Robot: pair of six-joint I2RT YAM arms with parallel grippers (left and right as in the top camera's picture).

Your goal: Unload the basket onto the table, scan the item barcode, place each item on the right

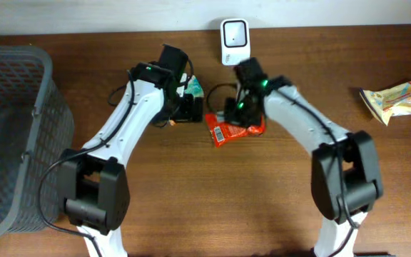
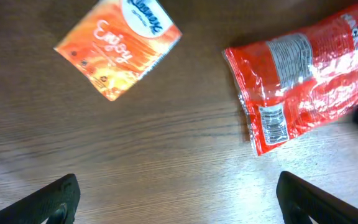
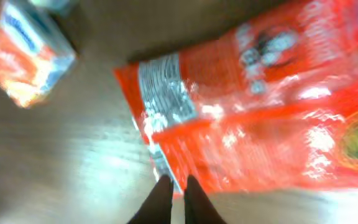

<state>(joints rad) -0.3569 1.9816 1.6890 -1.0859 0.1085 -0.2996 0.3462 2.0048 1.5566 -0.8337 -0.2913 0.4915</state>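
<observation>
Nearby tissue pack (image 2: 120, 46); right tool (image 3: 176, 182) empty above red packet (image 3: 260, 118).

I see a grey mesh basket (image 1: 20, 135) at the desk's left edge, an orange tissue pack (image 2: 120, 46) mid-desk toward the back, and a yellow packet (image 1: 398, 100) near the right edge.

1. Overhead: even, soft light, sharp across the table (image 1: 191, 207).
2. Left wrist: crisp, white glare on the red packet (image 2: 303, 81) (shiny foil).
3. Right wrist: heavily blurred, washed-out glare at the bottom.
</observation>
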